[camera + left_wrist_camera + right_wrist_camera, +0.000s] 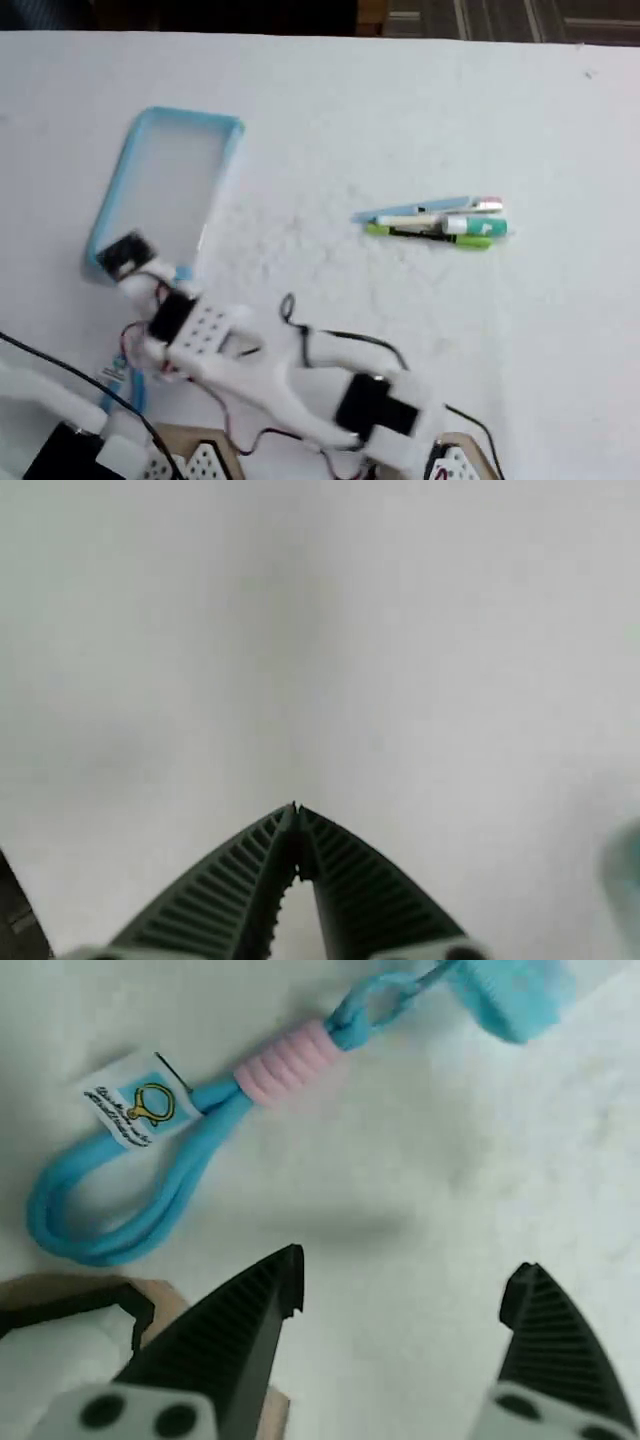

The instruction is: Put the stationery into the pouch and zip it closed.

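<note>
The pouch (pixel 165 185) is see-through with a light blue rim and lies flat at the left of the table. Its blue wrist strap (pixel 150 1185), with a pink bead and a white tag, trails from the pouch corner (pixel 505 995). My right arm (pixel 250 370) stretches across to the pouch's near end. My right gripper (pixel 410 1280) hangs open above bare table just short of the strap, holding nothing. The stationery (pixel 435 222), a small bundle of pens, lies right of centre, well away from both arms. My left gripper (pixel 296 815) is shut over bare table, empty.
The left arm (pixel 40 395) sits at the near left corner beside the wooden arm bases (pixel 190 440). Cables (pixel 330 340) loop off the right arm. White table (pixel 400 120) stretches open between pouch and pens and toward the far edge.
</note>
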Tool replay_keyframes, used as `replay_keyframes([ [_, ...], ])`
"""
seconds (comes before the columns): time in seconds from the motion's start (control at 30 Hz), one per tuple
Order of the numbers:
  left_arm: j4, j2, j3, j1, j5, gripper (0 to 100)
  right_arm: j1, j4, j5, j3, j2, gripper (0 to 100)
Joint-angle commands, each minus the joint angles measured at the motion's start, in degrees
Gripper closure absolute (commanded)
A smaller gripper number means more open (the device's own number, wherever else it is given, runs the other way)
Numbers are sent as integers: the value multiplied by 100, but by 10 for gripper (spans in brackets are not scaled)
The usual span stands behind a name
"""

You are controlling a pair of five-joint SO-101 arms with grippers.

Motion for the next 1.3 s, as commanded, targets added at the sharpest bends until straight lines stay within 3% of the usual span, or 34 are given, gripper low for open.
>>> replay_keyframes([
  [0.0,-88,-198,-220,-347,299,973,-242,303,-422,-1231,629,680],
  [0.27,-70,-198,-202,-374,316,973,-497,1385,-1125,-4018,2738,680],
  [0.63,-70,-198,-202,-303,308,973,-462,3169,-1152,-7314,4435,680],
  [0.97,-62,-198,-202,-233,308,973,-497,3160,-1134,-6954,3310,680],
  [1.27,-62,-198,-193,-233,308,973,-602,2396,-1292,-6409,4040,680],
])
